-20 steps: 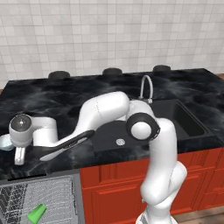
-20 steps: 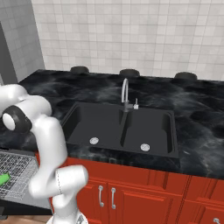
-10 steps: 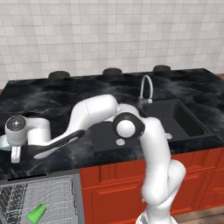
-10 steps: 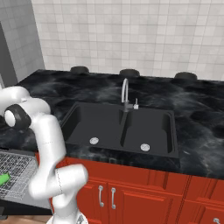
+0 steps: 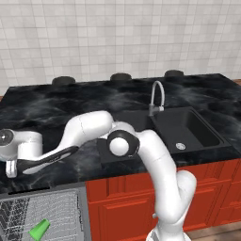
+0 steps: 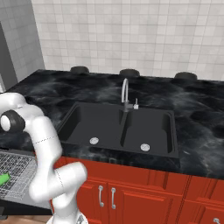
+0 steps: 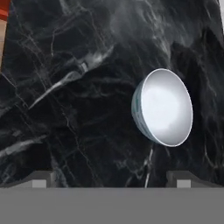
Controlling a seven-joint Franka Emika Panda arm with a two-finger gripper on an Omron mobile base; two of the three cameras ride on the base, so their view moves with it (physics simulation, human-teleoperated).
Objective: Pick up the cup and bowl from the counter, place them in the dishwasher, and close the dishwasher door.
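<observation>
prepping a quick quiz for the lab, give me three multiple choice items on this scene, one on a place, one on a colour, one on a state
1. Where is the cup?
A. on the counter
B. in the dishwasher rack
C. in the sink

2. What colour are the cabinet fronts under the sink?
A. red
B. white
C. blue

3. How do the jaws stand over the bowl?
A. shut on the bowl
B. open, holding nothing
C. shut on the cup

Key:
1 B: the green cup lies on its side in the grey wire rack of the dishwasher.
2 A: the cabinets below the black sink are red.
3 B: in the hand view the gripper has its tips wide apart, and the bowl sits on the counter beyond them, untouched.
</observation>
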